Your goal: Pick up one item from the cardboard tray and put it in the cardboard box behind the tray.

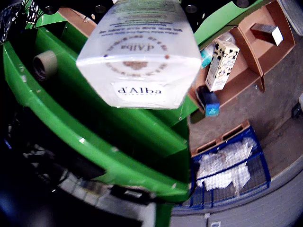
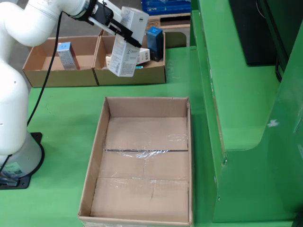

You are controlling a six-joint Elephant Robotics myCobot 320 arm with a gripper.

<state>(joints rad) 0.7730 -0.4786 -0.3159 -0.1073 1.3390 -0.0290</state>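
In the fixed view my gripper [image 2: 124,33] is shut on a white d'Alba carton [image 2: 127,47], which hangs tilted in the air above the right compartment of the cardboard tray [image 2: 130,75]. In the wrist view the same carton [image 1: 139,52] fills the upper middle, label toward the camera. Only dark bits of the fingers [image 1: 190,8] show beside it. A large, empty cardboard box [image 2: 142,161] lies in front of the tray. Still in the tray are a blue box [image 2: 155,42], a cow-patterned carton [image 1: 221,64] and a small box [image 2: 65,54] in the left compartment.
A green machine frame [image 2: 236,118] rises along the right side of the fixed view. The white arm's base [image 2: 14,156] stands at the left. A blue crate with white paper [image 1: 232,170] sits on the floor, and a tape roll [image 1: 45,64] rests on the green surface.
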